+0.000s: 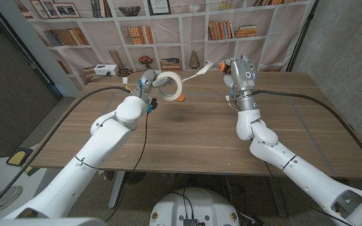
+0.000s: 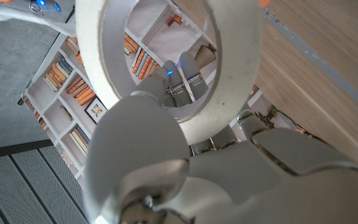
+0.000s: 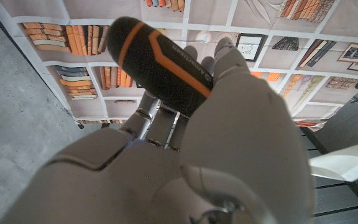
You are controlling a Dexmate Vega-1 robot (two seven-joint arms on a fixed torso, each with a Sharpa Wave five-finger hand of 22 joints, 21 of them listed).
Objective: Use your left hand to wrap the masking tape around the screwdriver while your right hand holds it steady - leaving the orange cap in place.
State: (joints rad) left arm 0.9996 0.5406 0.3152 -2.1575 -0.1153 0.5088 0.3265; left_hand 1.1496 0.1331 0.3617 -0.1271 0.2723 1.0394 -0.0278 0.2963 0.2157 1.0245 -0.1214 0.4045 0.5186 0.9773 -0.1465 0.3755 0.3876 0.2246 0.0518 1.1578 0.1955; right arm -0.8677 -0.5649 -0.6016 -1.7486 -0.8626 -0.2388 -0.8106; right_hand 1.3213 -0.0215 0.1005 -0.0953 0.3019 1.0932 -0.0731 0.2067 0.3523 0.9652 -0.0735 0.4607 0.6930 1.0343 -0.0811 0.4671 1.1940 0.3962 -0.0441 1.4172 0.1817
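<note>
Above the bench [image 1: 187, 135], the left hand [image 1: 147, 85] holds the tape roll [image 1: 168, 86] upright, fingers closed through its hole. A strip of tape [image 1: 197, 73] runs from the roll across to the right hand [image 1: 239, 74], which grips the screwdriver [image 3: 160, 62] by its black and orange handle. Beyond both hands hangs a cloth printed with bookshelves.

Tape roll [image 1: 168, 85] left, screwdriver [image 1: 222, 65] right, tape strip [image 1: 195, 74] spanning between, above table [image 1: 187, 138].
</note>
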